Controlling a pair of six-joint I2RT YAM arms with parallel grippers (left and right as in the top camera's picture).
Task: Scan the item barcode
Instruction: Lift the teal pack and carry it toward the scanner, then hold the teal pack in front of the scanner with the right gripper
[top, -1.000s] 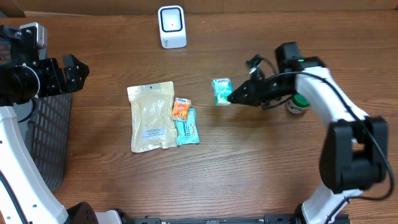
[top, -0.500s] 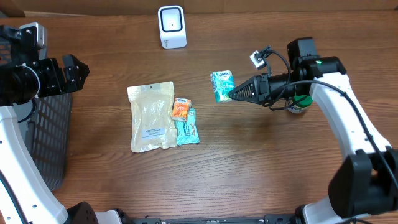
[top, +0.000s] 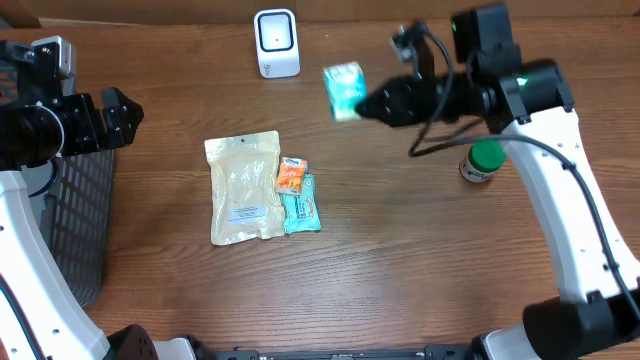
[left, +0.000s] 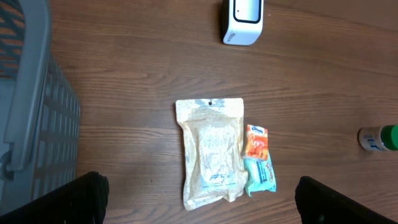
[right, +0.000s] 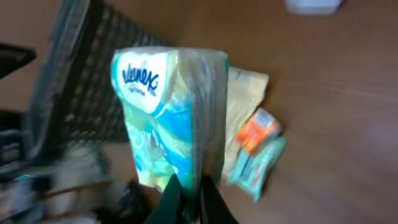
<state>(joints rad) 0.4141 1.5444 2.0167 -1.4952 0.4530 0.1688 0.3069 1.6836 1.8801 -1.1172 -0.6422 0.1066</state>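
A teal and white Kleenex tissue pack (top: 344, 90) hangs in the air just right of the white barcode scanner (top: 276, 43) at the table's back edge. My right gripper (top: 362, 103) is shut on the pack's right edge. In the right wrist view the pack (right: 171, 118) fills the middle, its lower edge pinched between the dark fingers of my right gripper (right: 191, 193). No barcode is readable on it. My left gripper (top: 128, 117) stands open and empty at the far left, beside the basket. In the left wrist view its fingertips (left: 87, 198) stand wide apart above the table.
A beige pouch (top: 245, 188), an orange packet (top: 291, 175) and a teal packet (top: 300, 205) lie together mid-table. A green-capped bottle (top: 483, 160) stands at the right under the right arm. A dark mesh basket (top: 75, 210) sits at the left edge.
My right arm has lifted the tissue pack off the table and carried it back and left, closer to the scanner. The left arm has stayed still.
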